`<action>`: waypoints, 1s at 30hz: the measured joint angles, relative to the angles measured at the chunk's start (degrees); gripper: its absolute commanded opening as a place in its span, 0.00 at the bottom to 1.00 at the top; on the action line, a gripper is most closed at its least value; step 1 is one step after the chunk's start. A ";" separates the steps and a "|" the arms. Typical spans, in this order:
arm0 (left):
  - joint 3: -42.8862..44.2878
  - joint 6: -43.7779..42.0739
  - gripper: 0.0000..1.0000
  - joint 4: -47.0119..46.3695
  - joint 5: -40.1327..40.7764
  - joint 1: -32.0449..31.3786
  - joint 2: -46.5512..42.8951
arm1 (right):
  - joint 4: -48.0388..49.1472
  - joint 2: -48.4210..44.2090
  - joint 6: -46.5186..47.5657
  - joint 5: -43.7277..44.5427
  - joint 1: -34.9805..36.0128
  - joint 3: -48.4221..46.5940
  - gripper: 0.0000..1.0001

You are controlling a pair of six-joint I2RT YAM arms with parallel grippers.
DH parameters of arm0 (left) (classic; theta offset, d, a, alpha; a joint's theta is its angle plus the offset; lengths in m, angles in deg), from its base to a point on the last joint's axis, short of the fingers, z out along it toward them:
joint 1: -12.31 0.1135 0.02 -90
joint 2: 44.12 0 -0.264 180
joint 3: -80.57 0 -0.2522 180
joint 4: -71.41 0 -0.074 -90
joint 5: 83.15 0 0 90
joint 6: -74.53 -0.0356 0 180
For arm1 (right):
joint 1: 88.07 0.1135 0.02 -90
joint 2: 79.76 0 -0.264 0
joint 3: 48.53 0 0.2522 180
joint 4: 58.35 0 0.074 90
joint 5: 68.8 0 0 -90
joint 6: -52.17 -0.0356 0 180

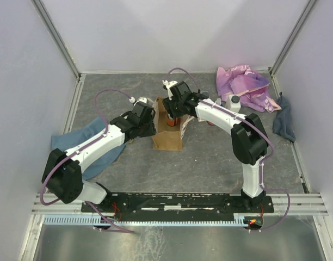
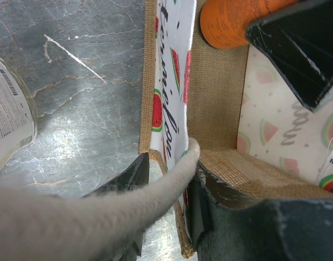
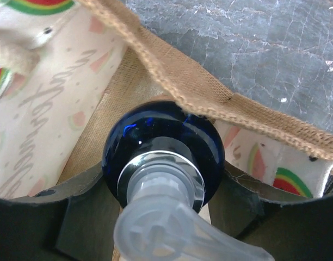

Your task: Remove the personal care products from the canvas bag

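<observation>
At center frame, inside the canvas bag (image 1: pixel 167 138), right fingers (image 3: pixel 63 206) are pinching the blue-capped pump bottle (image 3: pixel 161 147); left fingers (image 2: pixel 226 217) are straddling the bag's side wall.

The tan bag (image 1: pixel 167 138), lined with a watermelon print, is stood upright and open at the middle of the table (image 1: pixel 210 163). An orange bottle (image 2: pixel 232 22) with a dark blue top and clear pump is seen inside, gripped by the right hand (image 3: pixel 161 187). A pale bottle (image 1: pixel 233 103) is set well apart.
</observation>
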 measured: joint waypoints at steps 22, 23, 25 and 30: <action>0.46 0.02 0.41 0.13 0.02 0.00 0.35 | -7.28 -27.26 0.20 9.40 0.28 -5.64 0.51; 0.72 0.00 0.41 0.17 0.02 0.00 0.57 | -8.04 -28.28 0.46 10.47 0.11 -5.35 0.51; 1.18 0.00 0.41 0.15 0.02 0.00 1.01 | -9.64 -30.69 0.87 12.61 -0.39 -4.09 0.51; 1.51 0.02 0.41 0.35 -0.07 0.00 1.29 | -11.65 -37.64 0.79 15.54 -3.65 2.97 0.51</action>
